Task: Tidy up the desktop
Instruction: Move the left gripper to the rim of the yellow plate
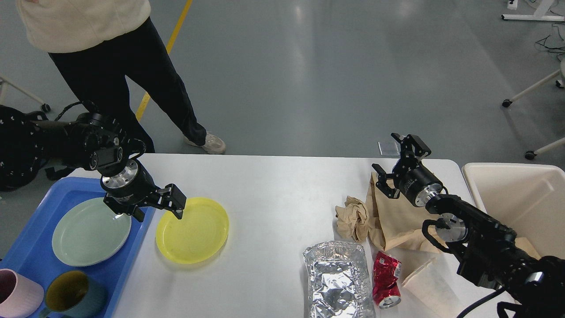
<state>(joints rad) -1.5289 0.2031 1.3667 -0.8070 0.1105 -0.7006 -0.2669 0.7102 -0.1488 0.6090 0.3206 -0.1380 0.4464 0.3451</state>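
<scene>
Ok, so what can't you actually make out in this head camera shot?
- Pink cup and dark mug: cut off by the bottom edge.
- Foil tray: near end cut off likewise.
- Brown paper bag: partly hidden by the right gripper and arm.
- Cream bin: contents hidden by its wall.
</scene>
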